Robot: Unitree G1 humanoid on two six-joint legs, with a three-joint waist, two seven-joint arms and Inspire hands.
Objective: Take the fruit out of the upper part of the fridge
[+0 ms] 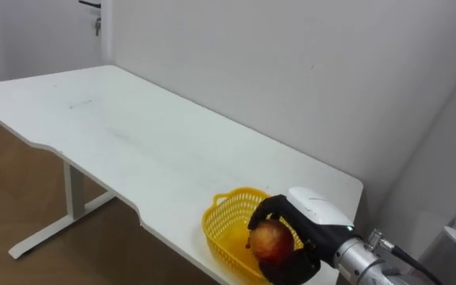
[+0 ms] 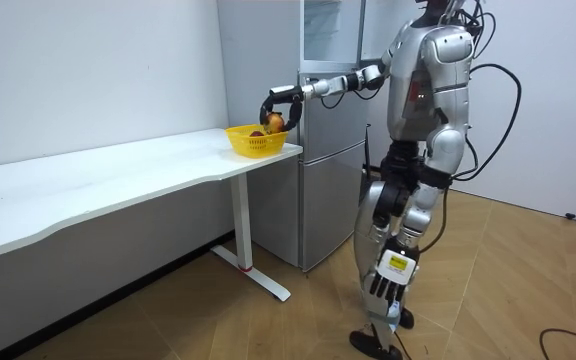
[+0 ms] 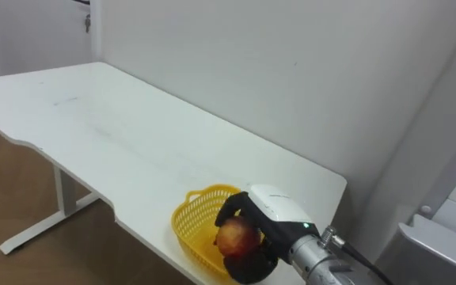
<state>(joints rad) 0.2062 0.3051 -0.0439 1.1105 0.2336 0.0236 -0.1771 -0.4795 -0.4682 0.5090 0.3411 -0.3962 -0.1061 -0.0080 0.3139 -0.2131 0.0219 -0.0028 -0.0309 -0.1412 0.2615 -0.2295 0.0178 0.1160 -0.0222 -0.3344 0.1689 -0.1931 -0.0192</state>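
1. Nearest the robot's head is the end of the long white surface (image 1: 133, 142), where a yellow basket (image 1: 224, 218) sits close to the corner.
2. At the basket's near side the right robot hand (image 1: 311, 222) is clamped on a red-and-yellow apple (image 1: 271, 240), dark fingers (image 1: 266, 207) curled over the top and thumb beneath. The apple is at rim level; I cannot tell whether it touches the basket.
3. In the room view the robot stands upright on the wooden floor (image 2: 528, 280) beside a grey fridge (image 2: 333, 150), right arm stretched out toward the basket. The left robot hand (image 2: 382, 290) hangs by its thigh; it is open.
4. Farther off, the surface runs away to the robot's left on a white leg (image 1: 70, 198).
5. Behind it is a plain white wall (image 1: 291, 71), and at the far corner a door (image 1: 89, 24) with a dark handle.
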